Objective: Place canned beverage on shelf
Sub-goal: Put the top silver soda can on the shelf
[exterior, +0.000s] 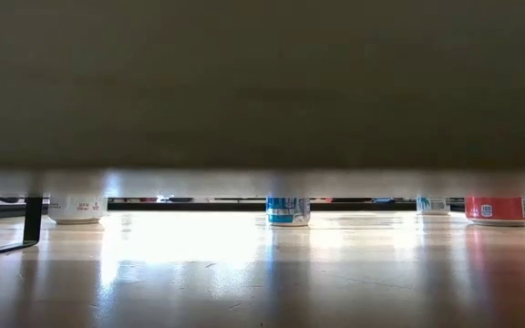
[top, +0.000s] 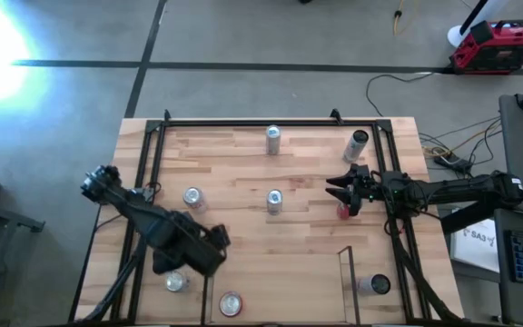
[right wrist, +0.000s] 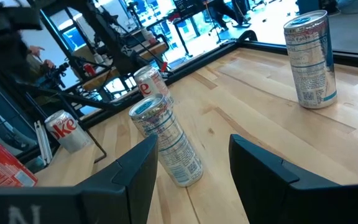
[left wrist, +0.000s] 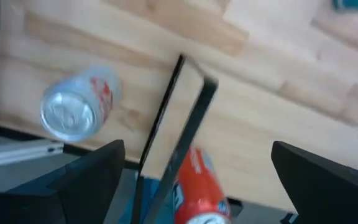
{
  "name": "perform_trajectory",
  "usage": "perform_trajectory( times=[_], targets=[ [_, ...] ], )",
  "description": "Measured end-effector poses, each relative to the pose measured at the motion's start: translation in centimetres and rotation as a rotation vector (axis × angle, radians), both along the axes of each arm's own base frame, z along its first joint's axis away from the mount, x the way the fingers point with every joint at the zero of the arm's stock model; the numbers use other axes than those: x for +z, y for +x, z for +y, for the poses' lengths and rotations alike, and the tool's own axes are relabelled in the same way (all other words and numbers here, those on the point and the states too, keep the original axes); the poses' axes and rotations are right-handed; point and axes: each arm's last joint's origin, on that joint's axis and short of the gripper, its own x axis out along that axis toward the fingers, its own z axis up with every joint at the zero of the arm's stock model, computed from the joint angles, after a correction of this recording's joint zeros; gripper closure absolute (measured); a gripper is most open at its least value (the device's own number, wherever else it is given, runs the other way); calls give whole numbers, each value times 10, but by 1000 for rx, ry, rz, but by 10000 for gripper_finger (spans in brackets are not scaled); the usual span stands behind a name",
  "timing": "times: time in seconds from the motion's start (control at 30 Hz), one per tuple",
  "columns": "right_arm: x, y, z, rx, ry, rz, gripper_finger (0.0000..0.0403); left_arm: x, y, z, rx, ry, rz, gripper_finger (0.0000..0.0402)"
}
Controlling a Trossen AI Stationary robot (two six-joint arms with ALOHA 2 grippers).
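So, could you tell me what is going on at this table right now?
Two robot arms are working over a wooden table scattered with drink cans. The right gripper is open and lined up with a silver-and-blue can near the middle, not yet around it. The left gripper is open too, hovering near the front edge above a silver can and a red can. Neither gripper holds anything.
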Motion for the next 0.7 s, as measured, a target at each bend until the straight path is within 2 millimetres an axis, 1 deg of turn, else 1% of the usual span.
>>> perform_trajectory(
  times=[0.1,0.2,0.27,0.37,0.5,0.6,0.7],
  targets=[
    [0,0,0,0,0,0,220,1,-8,22,11,8,1,13],
    [0,0,0,0,0,0,220,-5,-16,47,33,63,5,13],
    [0,0,0,0,0,1,220,-14,-19,64,59,111,27,13],
    [0,0,0,0,0,1,220,-30,-24,88,75,138,90,13],
    [0,0,0,0,0,0,220,-43,-30,119,82,152,141,13],
    [0,0,0,0,0,0,220,-52,-31,141,107,148,128,13],
    [0,0,0,0,0,0,220,-65,-30,158,99,149,109,13]
  ],
)
